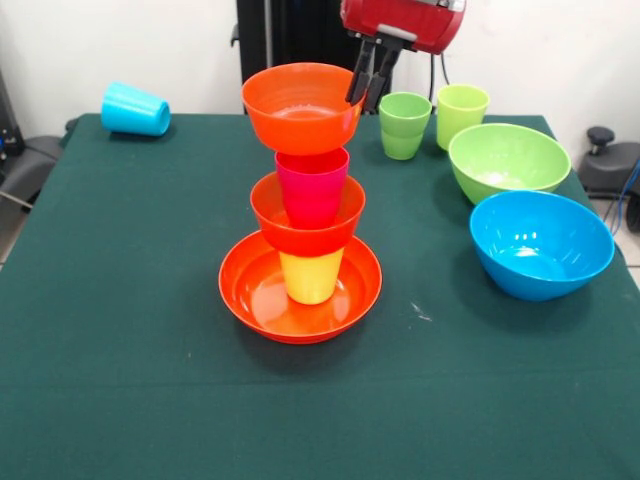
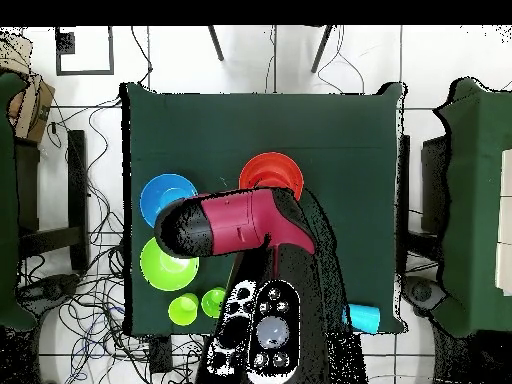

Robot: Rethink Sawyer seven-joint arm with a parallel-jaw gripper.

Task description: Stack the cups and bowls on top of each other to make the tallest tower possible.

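The tower stands mid-table in the front view: a wide orange bowl (image 1: 300,290) as base, a yellow cup (image 1: 311,277) upright in it, a small orange bowl (image 1: 306,222), a pink cup (image 1: 312,187) upright, and a small orange bowl (image 1: 300,106) on top. My gripper (image 1: 367,78) comes down from above, its two fingers pinched on the right rim of the top bowl. In the overhead view the red arm (image 2: 240,222) hides the gripper, and only the tower's orange bowl (image 2: 272,174) shows.
A light green cup (image 1: 404,125) and a yellow-green cup (image 1: 461,112) stand at the back right. A lime green bowl (image 1: 508,160) and a blue bowl (image 1: 541,244) sit on the right. A sky blue cup (image 1: 135,109) lies on its side at the back left.
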